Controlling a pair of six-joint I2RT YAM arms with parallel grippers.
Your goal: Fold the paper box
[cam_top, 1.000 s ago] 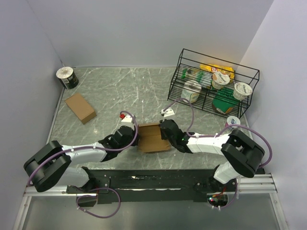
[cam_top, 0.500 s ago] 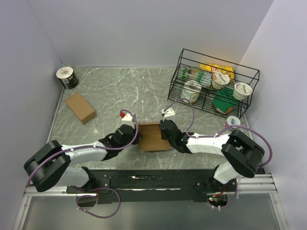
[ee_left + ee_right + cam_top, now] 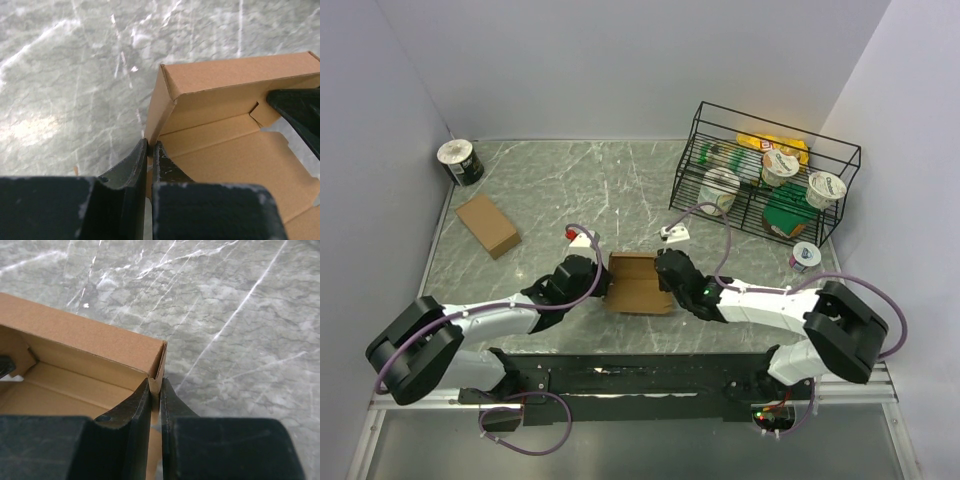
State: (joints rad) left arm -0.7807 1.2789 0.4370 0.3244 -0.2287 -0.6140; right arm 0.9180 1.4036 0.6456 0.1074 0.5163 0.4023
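The paper box (image 3: 636,285) is a plain brown cardboard piece, partly folded, with its far wall and both side walls raised, lying low between my two arms. My left gripper (image 3: 604,284) is shut on the box's left side wall; in the left wrist view the fingers (image 3: 151,145) pinch that thin wall (image 3: 159,115) at its near corner. My right gripper (image 3: 666,279) is shut on the right side wall; in the right wrist view its jaws (image 3: 155,385) clamp the cardboard edge of the box (image 3: 95,340). The right finger (image 3: 300,110) shows inside the box in the left wrist view.
A second, fully formed brown box (image 3: 488,225) lies at the left. A round can (image 3: 460,162) stands in the far left corner. A black wire rack (image 3: 765,175) with yogurt cups and packets stands at the far right, and one cup (image 3: 805,256) sits on the table before it.
Both grippers, still clamped on the box, have shifted it slightly away from the bases. The right arm's elbow has swung right.
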